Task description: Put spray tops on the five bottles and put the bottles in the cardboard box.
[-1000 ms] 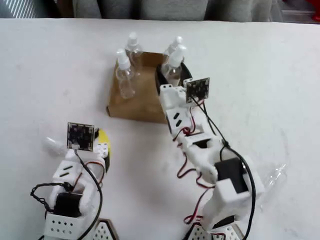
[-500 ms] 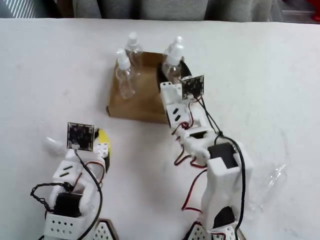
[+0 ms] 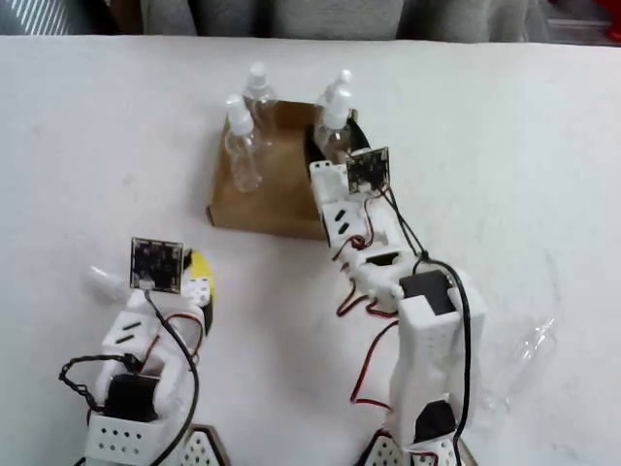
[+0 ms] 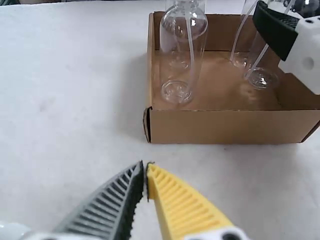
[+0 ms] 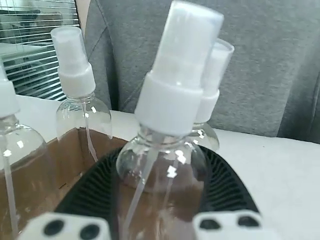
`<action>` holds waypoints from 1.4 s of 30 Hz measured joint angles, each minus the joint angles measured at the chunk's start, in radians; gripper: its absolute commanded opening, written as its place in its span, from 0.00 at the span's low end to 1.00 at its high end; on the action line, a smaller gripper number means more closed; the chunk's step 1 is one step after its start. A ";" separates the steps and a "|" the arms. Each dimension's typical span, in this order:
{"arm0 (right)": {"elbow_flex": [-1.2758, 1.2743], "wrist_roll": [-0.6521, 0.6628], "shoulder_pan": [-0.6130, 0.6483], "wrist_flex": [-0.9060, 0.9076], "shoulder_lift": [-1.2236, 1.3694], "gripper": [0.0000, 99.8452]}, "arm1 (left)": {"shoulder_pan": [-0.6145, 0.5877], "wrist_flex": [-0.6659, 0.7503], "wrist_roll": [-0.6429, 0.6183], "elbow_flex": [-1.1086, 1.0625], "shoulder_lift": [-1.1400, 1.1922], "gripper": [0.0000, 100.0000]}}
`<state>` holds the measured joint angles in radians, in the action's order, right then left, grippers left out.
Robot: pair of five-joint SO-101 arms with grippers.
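Observation:
The cardboard box [image 3: 277, 199] sits mid-table with three capped clear bottles standing in it: one at the left [image 3: 243, 146], one at the far left corner [image 3: 257, 92] and one at the far right [image 3: 340, 89]. My right gripper [image 3: 335, 148] is over the box's right side, shut on another capped bottle [image 3: 337, 121] held upright; the wrist view has this bottle [image 5: 170, 100] between the black jaws of the right gripper [image 5: 166, 156]. A clear bottle [image 3: 102, 282] lies on the table beside my left gripper [image 3: 199, 282]. That left gripper [image 4: 145, 172] is shut on nothing, short of the box [image 4: 225, 125].
A clear plastic bag [image 3: 532, 342] lies on the table to the right of the right arm's base. The white table [image 3: 505, 146] stretches wide around the box. Grey fabric [image 5: 280, 60] hangs beyond the table's far edge.
The right arm has shifted a little left over the box, carrying the held bottle with it. Its elbow swung left. The left arm stayed still.

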<state>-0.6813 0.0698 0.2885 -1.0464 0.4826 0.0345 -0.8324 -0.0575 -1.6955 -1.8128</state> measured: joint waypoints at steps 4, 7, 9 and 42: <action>0.002 0.002 0.003 0.000 0.038 0.02 | 0.000 0.000 0.000 0.000 0.000 0.02; 0.018 0.005 0.009 -0.002 0.064 0.02 | 0.000 0.000 0.000 0.000 0.000 0.02; 0.031 0.006 0.009 -0.002 0.072 0.02 | 0.000 0.000 0.000 0.000 0.000 0.02; 0.012 0.011 0.028 -0.005 0.064 0.18 | 0.000 0.000 0.000 0.000 0.000 0.02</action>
<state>-0.6690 0.0806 0.3161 -1.0510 0.5470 0.0345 -0.8324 -0.0575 -1.6955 -1.8128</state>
